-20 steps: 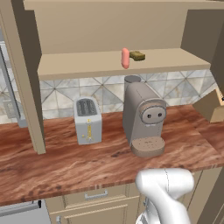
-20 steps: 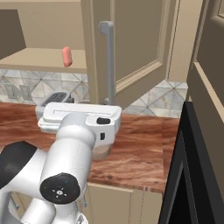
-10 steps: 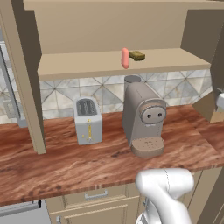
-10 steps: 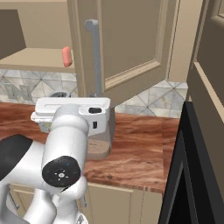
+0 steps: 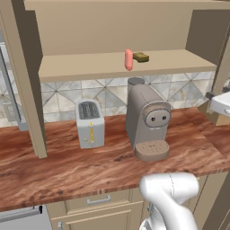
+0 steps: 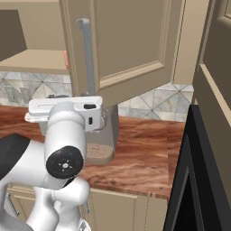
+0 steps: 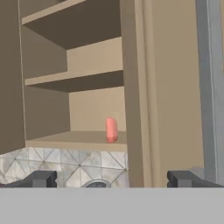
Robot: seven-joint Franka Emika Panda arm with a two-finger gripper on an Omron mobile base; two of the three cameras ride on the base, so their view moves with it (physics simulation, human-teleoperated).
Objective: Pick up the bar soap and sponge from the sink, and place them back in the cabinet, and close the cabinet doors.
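Observation:
The salmon-pink bar soap [image 5: 129, 59] stands on end on the cabinet [image 5: 112, 67] shelf, with the brownish sponge [image 5: 141, 57] lying just to its right. In the hand view, the bar soap [image 7: 111, 130] shows past the edge of the right cabinet door [image 7: 175, 87]. My gripper [image 7: 113, 179] is open with nothing between its fingers [image 7: 41, 179], close against the outer face of that door [image 6: 131, 40] beside its silver handle [image 6: 86, 58]. The left door [image 5: 24, 85] stands open, edge-on. The sink is out of view.
A white toaster [image 5: 90, 123] and a grey-brown coffee machine [image 5: 147, 121] stand on the reddish marble counter [image 5: 67, 166] below the cabinet. A tall black appliance [image 6: 198, 180] stands at the right. Drawers [image 5: 99, 202] run under the counter.
My hand has moved left and the right cabinet door with its handle has swung left with it, further across the opening. Soap and sponge have stayed put.

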